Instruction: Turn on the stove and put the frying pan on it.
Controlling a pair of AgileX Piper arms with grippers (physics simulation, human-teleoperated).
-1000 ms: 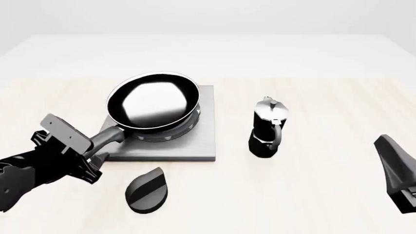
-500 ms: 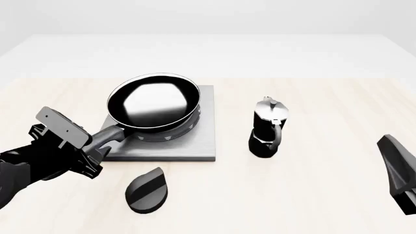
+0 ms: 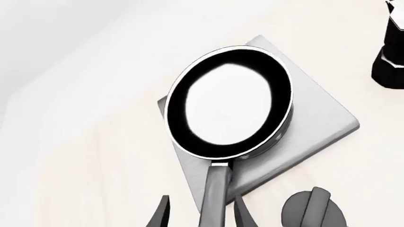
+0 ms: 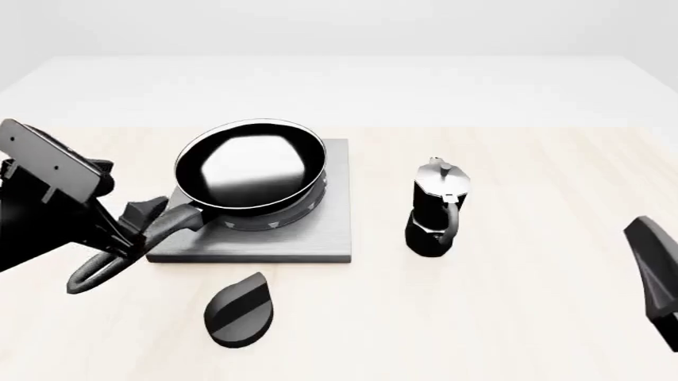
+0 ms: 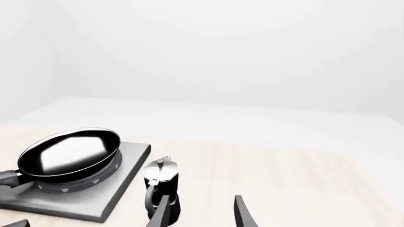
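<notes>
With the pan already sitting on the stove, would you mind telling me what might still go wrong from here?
1. The left claw is open with its fingers either side of the pan handle; moving off sideways might drag the pan off the stove.
2. The knob lies just in front of the stove, near that handle; reaching for it may bump the handle.

frying pan [image 3: 230, 101] sits on the stove [image 3: 315, 120], bowl at frame centre, handle running to 6 o'clock | left hand [image 3: 200, 215] fingertips spread either side of the handle, not touching it | black knob [image 3: 313, 216] on the desk [image 3: 82, 142] at 5 o'clock | dark pot [image 3: 391, 56] at 2 o'clock, cut by frame edge
</notes>
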